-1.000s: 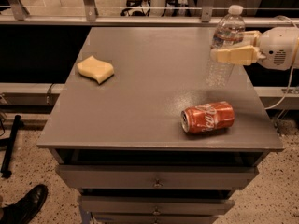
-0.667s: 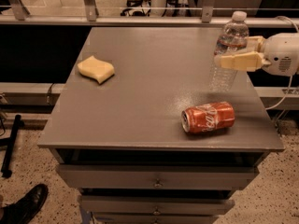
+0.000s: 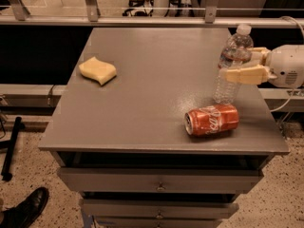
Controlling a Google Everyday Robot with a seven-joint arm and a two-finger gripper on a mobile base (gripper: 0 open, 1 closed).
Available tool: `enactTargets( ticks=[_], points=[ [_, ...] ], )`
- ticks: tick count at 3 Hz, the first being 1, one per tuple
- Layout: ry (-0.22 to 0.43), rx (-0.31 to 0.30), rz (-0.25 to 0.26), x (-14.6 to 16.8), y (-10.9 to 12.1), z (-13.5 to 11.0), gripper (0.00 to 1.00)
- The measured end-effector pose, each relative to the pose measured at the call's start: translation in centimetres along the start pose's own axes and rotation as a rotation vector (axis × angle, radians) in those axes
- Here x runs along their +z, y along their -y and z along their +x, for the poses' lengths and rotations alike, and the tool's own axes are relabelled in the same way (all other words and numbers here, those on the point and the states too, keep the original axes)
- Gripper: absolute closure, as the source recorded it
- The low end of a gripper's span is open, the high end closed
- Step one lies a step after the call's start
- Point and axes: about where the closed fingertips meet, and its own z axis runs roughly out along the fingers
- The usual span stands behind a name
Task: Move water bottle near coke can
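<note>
The water bottle (image 3: 227, 87) is a clear ribbed bottle with a white cap. It stands upright near the right edge of the grey table (image 3: 142, 113). My gripper (image 3: 236, 64) reaches in from the right, its tan fingers (image 3: 244, 75) closed around the bottle's upper body. The coke can (image 3: 212, 119) is red and lies on its side just in front of the bottle's base, a small gap away. The bottle's base is at or just above the tabletop.
A yellow sponge (image 3: 97, 70) lies at the table's left. Drawers (image 3: 159, 182) sit below the tabletop. A railing (image 3: 142, 20) runs behind the table. A black shoe (image 3: 26, 210) is on the floor at lower left.
My gripper has carried the water bottle toward the front of the table, closer to the coke can. The can and sponge have not moved.
</note>
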Motion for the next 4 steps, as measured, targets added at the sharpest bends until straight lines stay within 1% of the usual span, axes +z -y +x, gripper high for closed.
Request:
enactTargets(
  ticks=[1, 3, 4],
  points=[
    [0.000, -0.024, -0.024, -0.3, -0.6, 0.5, 0.74],
    [0.010, -0.037, -0.070, -0.5, -2.0, 1.8, 0.28],
    [0.017, -0.043, -0.092, -0.5, -2.5, 2.2, 0.00]
  ],
)
